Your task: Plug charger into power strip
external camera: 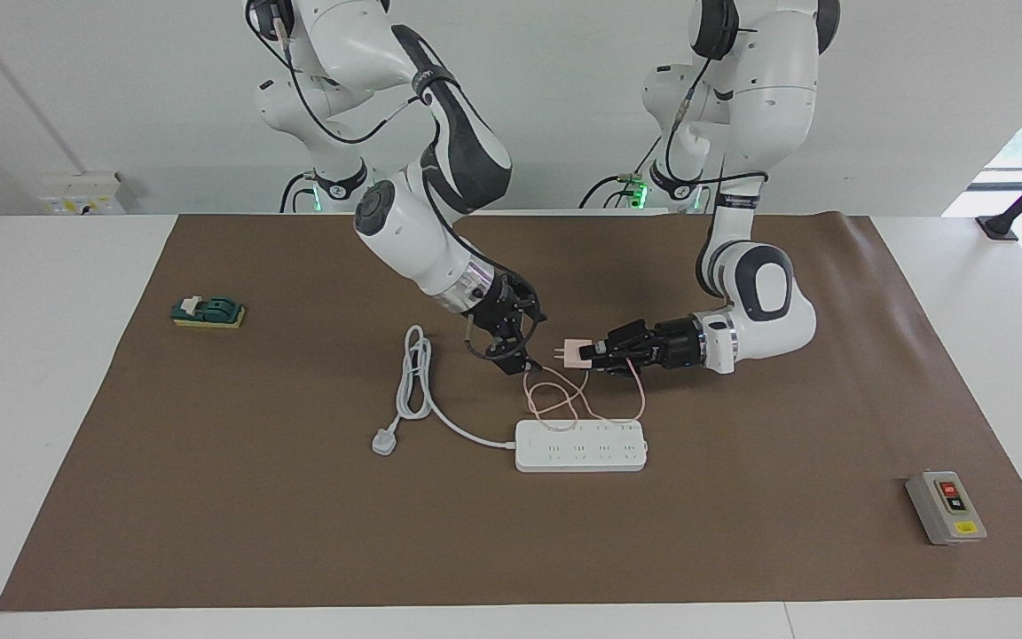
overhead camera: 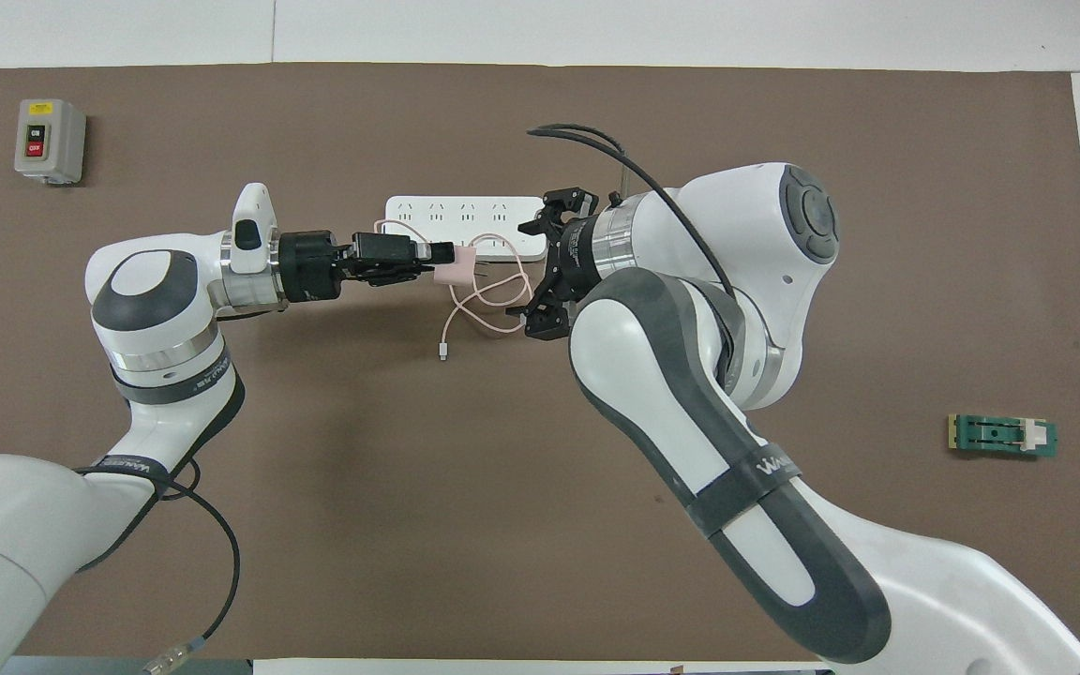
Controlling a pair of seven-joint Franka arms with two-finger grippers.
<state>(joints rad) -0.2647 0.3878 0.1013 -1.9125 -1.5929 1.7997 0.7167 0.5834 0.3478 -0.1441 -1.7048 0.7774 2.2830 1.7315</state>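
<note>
Facing view: two arms reach in over a brown mat (external camera: 209, 497) on a white table (external camera: 41, 373).
Left gripper (external camera: 601, 357): held level above the mat, fingers pinched on the charger (external camera: 574, 353); it comes in from the left arm's end of the table.
Charger: small pale-pink cube, up in the air, its prongs pointing toward the right gripper (external camera: 511, 353); seen from overhead (overhead camera: 455, 271) it hangs just beside the power strip (overhead camera: 463, 228), on the side nearer the robots.
Cable (external camera: 564, 399): thin and pink, drooping from the charger in loops onto the mat, some loops lying against the power strip's nearer edge; its tiny connector (overhead camera: 443, 355) lies on the mat nearer the robots.
Right gripper: apart from the charger, holding nothing, fingers spread, tilted down over the mat near the cable loops.
Power strip (external camera: 581, 445): flat on the mat, mid-table, its thick white cord (external camera: 427, 399) running to a three-pin plug (external camera: 384, 440).
Grey switch box (external camera: 945, 507): at the left arm's end.
Green block (external camera: 208, 312): at the right arm's end.
</note>
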